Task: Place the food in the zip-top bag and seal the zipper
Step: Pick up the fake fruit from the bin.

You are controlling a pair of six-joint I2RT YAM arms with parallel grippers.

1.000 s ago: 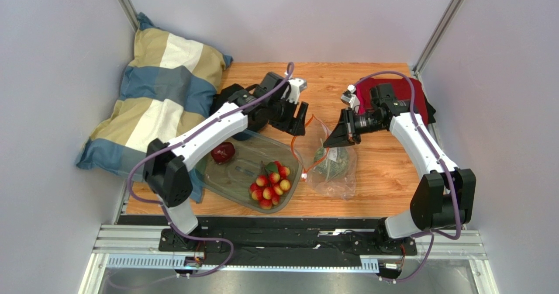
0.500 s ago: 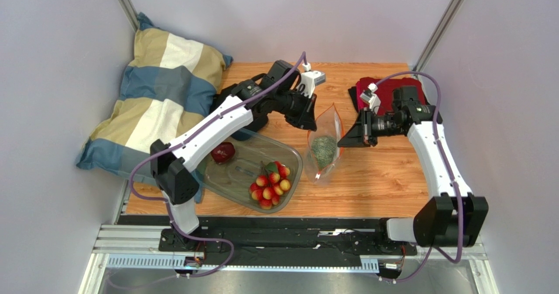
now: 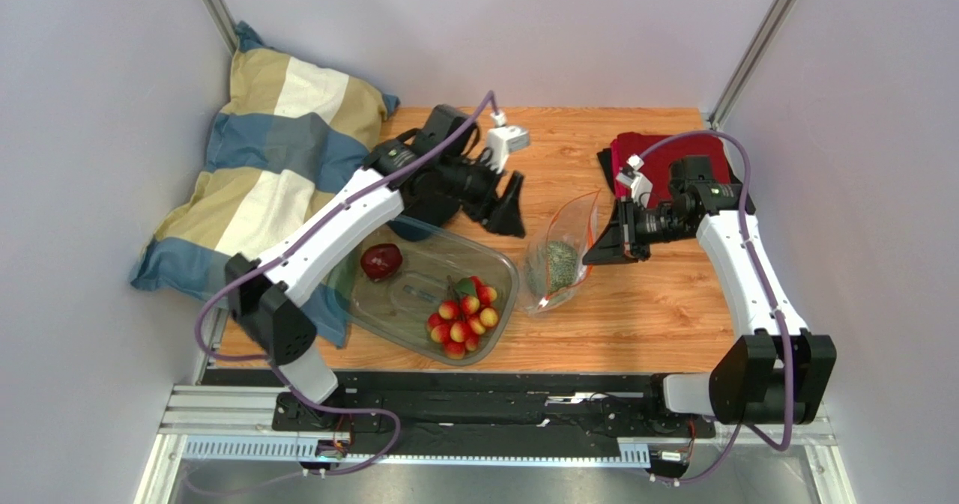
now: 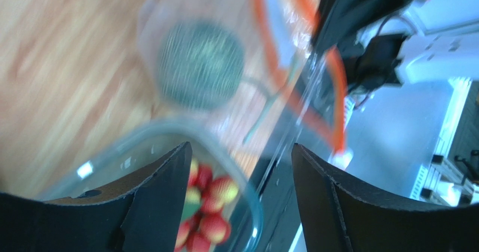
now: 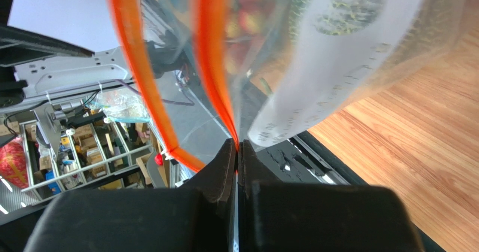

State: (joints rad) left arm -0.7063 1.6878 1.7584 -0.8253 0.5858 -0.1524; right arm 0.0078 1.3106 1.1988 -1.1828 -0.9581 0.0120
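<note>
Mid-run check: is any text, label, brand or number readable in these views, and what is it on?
No text can be read in any view.
The white label patch on the zip-top bag: faint rows of print, too blurred to read.
Nothing else in the three views shows lettering, numbers or signs.
</note>
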